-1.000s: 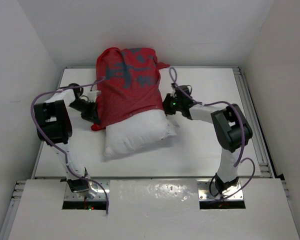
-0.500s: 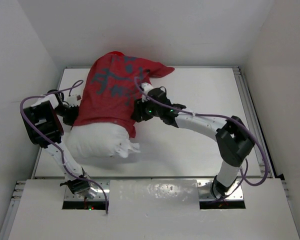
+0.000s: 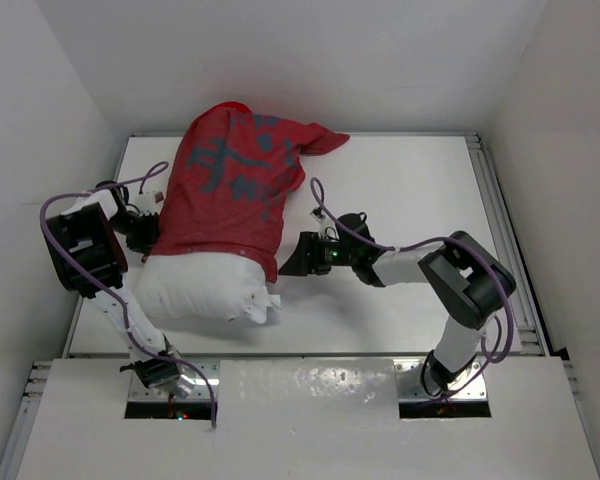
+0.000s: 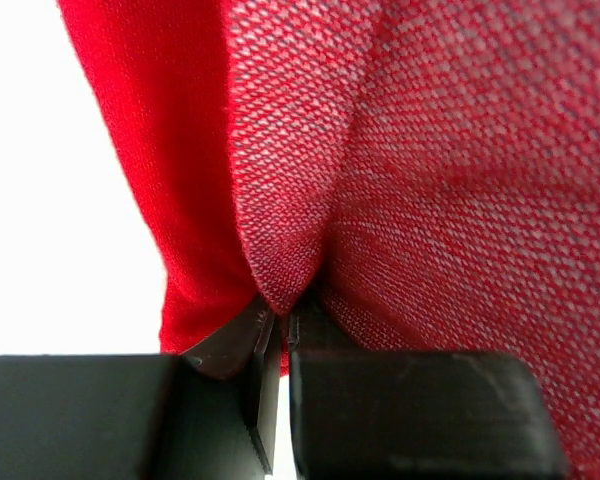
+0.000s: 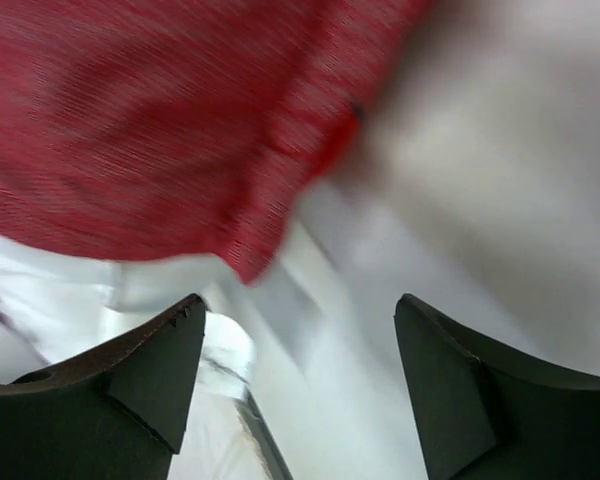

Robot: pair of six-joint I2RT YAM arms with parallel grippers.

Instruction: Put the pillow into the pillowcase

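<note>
Pinching a fold of the pillowcase [image 4: 400, 150], the left tool [image 4: 280, 322] is clenched on the red cloth, its two dark fingers [image 4: 410, 410] pressed together and the fabric rising from between them. Seen from above, this tool sits at the left edge of the case, near where the red cloth meets the white pillow [image 3: 195, 290]. The right tool [image 5: 300, 340] is released, fingers spread wide and gripping nothing, just beside the case's near right corner. The pillowcase covers the far part of the pillow, whose near end bulges out uncovered toward the arm bases. Both lie on the left half of the table [image 3: 410, 180], the case's far end reaching the table's back edge.
</note>
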